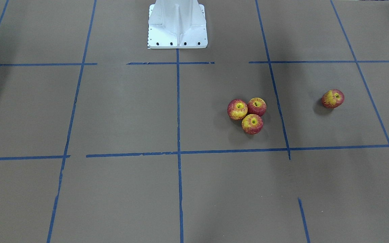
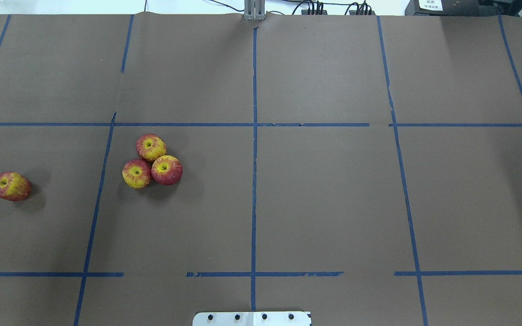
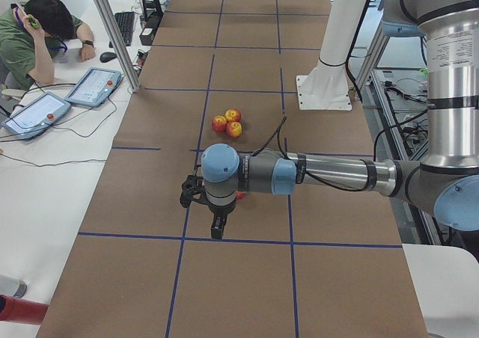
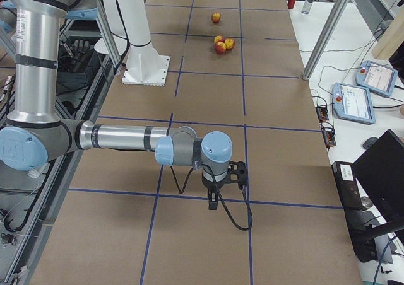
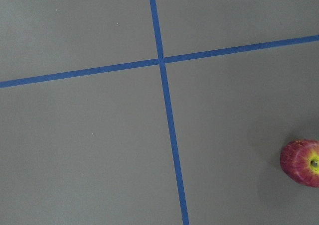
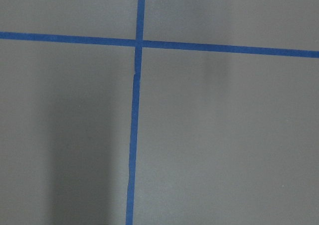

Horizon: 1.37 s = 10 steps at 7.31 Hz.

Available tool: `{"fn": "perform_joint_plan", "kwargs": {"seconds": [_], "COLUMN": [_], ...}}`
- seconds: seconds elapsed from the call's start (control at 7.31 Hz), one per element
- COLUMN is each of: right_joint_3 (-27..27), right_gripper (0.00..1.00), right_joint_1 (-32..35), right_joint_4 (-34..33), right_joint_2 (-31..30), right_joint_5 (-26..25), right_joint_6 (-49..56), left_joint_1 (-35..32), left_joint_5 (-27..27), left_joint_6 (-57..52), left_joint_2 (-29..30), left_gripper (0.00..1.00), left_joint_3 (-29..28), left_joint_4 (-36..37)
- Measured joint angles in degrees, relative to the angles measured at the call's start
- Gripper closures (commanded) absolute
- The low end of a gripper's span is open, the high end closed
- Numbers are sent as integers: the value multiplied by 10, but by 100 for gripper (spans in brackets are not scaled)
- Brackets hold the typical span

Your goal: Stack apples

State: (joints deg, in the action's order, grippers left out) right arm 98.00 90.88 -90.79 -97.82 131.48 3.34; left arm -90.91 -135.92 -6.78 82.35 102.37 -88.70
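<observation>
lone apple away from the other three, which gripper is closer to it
Left. The left gripper hangs just beside the lone apple, which shows at its wrist view's edge. The right gripper hangs at the opposite end of the table, far off.

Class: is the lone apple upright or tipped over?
Upright. The lone apple has its stem dimple facing up.

Three apples (image 2: 151, 147) touch, no gap between them; the fourth apple (image 2: 11, 186) lies well apart, open surface (image 2: 61, 217) around it.
</observation>
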Motion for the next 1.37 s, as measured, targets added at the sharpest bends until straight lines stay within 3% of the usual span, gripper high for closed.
{"fn": "perform_joint_plan", "kwargs": {"seconds": [0.82,0.96,1.37], "right_joint_3": [0,0,0], "right_gripper": [0,0,0], "right_joint_1": [0,0,0], "right_joint_4": [0,0,0], "right_joint_2": [0,0,0], "right_joint_5": [0,0,0], "right_joint_6": [0,0,0], "left_joint_1": [2,13,122], "left_joint_5": [1,1,24], "left_joint_6": [4,37,274], "left_joint_2": [8,11,8], "left_gripper": [0,0,0], "left_joint_3": [-2,2,3], "left_joint_4": [-17,-45,-207]}}
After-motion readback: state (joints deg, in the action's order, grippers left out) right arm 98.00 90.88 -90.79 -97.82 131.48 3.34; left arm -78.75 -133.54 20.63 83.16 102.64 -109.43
